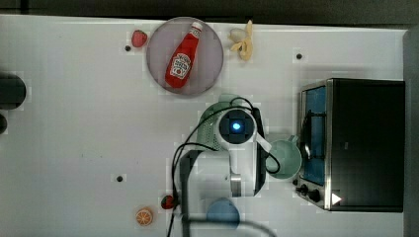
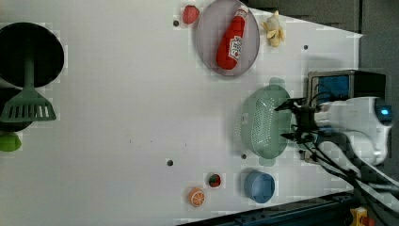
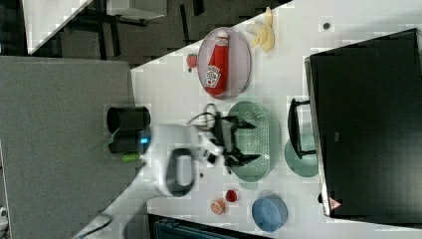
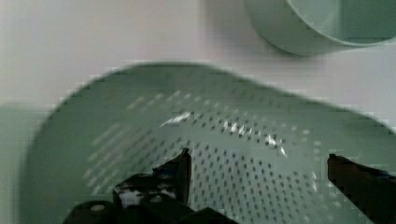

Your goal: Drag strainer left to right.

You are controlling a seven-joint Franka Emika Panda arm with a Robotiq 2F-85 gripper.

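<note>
As the left view runs left to right | spatula (image 2: pixel 28 106) on dark pan at 9 o'clock | ketchup bottle (image 2: pixel 232 40) on grey plate (image 2: pixel 207 37) at 12 | strainer (image 2: pixel 263 122) right of centre, blue bowl (image 2: pixel 259 186) at its 6 | gripper (image 2: pixel 288 120) spread wide over strainer's right rim, holding nothing | toaster oven (image 2: pixel 346 82) at 3.
</note>
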